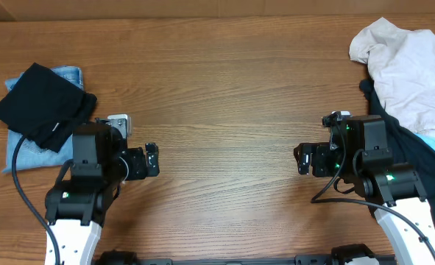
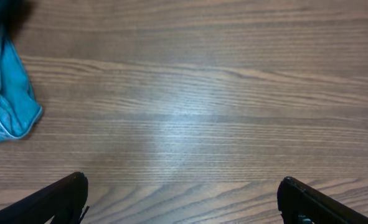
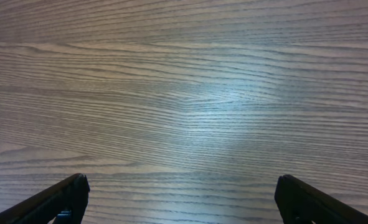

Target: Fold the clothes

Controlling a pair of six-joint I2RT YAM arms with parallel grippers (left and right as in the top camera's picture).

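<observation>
Overhead, we see at left a black top [image 1: 37, 103], seemingly folded, lying on light-blue jeans [image 1: 26, 153]. The left gripper [image 1: 152, 160] and right gripper [image 1: 302, 160] hang released, holding nothing, above the wooden table [image 1: 224, 88]. At far right we risk lifting 2 garments together, because the off-white shirt [image 1: 412, 70] lies crumpled on a black garment [image 1: 416, 158].

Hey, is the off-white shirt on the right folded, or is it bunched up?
Bunched up, not folded: the off-white shirt lies in a rumpled heap with irregular creases and uneven edges, partly over a black garment.
</observation>
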